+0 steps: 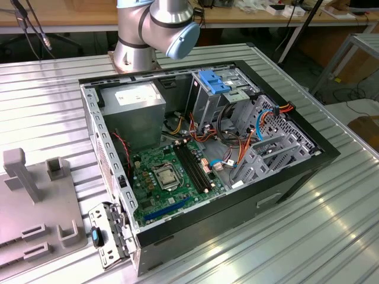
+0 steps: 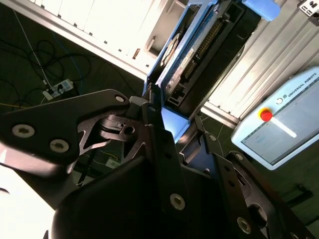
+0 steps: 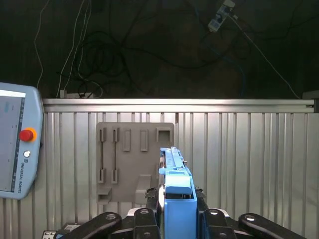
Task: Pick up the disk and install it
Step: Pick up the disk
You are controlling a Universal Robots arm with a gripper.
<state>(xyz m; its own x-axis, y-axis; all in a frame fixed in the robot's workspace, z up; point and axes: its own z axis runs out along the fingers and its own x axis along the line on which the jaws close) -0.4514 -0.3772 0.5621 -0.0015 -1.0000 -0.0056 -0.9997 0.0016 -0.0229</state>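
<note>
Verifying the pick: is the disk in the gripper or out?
In. The first wrist view shows the gripper shut on the disk, held off the grey fixture plate.

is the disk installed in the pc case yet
No, in the first wrist view the disk is clamped on edge in the gripper, with the ribbed metal table behind it.

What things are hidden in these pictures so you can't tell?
First wrist view: one end of the disk is hidden inside the gripper.
Second wrist view: the picture's edge cuts off the disk's far end.
Exterior view: the arm is cut off by the top edge; cables hide parts of the computer case.
</note>
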